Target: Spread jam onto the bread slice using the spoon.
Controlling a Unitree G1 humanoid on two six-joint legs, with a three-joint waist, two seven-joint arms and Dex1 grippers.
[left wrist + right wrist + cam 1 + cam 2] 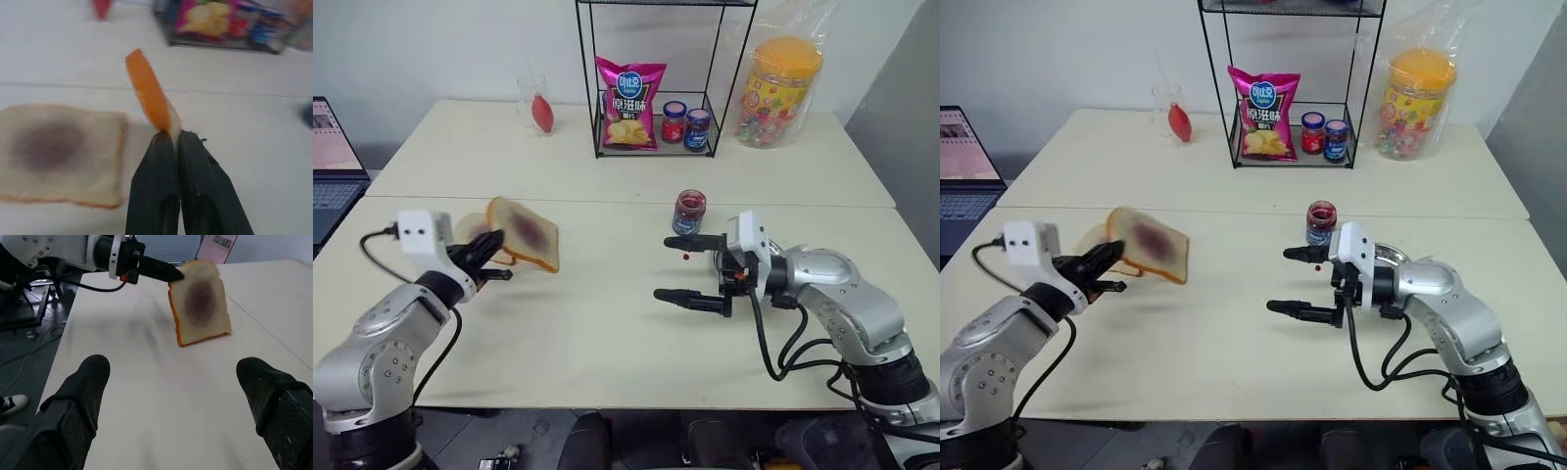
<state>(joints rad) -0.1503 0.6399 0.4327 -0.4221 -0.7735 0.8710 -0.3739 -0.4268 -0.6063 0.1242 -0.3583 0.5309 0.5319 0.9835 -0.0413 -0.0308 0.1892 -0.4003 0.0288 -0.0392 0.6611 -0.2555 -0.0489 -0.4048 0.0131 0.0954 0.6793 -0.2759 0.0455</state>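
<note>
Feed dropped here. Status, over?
Left gripper shut on bread slice, lifted off table. Right gripper open, empty. Jam jar beyond it.

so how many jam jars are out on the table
3. Two lidded jars stand in the wire rack beside the chip bag; an open jar stands alone nearer the right gripper.

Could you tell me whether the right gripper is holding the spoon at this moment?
No, the right gripper stands wide open with nothing between its fingers.
</note>
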